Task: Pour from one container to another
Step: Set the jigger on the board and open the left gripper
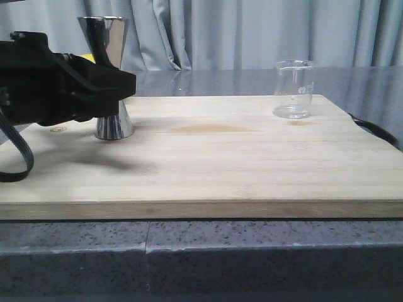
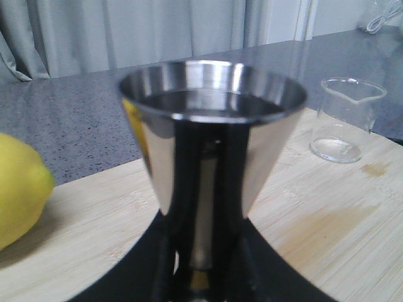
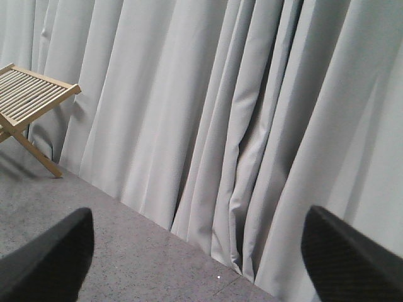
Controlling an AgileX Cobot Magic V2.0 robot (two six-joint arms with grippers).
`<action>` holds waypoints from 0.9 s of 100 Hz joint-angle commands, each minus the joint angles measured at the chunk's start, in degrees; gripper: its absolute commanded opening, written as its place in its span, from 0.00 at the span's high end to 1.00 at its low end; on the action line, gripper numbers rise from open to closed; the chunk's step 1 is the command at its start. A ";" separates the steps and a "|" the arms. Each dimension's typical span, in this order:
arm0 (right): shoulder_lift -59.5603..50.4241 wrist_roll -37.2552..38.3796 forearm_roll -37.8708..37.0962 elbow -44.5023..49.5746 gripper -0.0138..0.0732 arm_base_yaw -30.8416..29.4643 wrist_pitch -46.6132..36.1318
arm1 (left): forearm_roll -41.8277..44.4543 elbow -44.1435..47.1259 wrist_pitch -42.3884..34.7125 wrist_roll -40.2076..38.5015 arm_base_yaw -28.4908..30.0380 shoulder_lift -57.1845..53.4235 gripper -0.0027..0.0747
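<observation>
Two vessels stand on a wooden board (image 1: 252,163) on the grey tabletop (image 1: 189,251) in the front view: a steel jigger (image 1: 111,75) at the left and a clear glass beaker (image 1: 293,89) well apart at the right. The left end effector (image 1: 119,88) sits at the jigger's waist. From the left wrist, black fingers (image 2: 173,251) flank the jigger's (image 2: 211,126) narrow middle, seemingly clasping it; a lemon (image 2: 19,189) lies beside it, and the beaker (image 2: 345,119) stands upright beyond. From the right wrist, the right end effector (image 3: 195,251) shows spread fingertips (image 3: 50,258) holding nothing, facing a curtain (image 3: 220,113) and slatted wooden stand (image 3: 31,100).
</observation>
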 commanded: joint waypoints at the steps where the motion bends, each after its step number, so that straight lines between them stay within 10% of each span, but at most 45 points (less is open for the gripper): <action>1: -1.31 0.10 1.89 -1.69 0.14 -0.37 -3.10 | 0.14 -0.79 -4.17 -0.45 -0.24 -1.42 0.85; 57: -1.31 0.10 1.89 -1.69 0.14 -0.37 -3.50 | 0.51 -0.79 -4.26 -0.45 -0.24 -1.42 0.82; 90: -1.31 0.10 1.89 -1.69 0.14 -0.37 -3.98 | 0.51 -0.79 -4.26 -0.45 -0.24 -1.42 0.64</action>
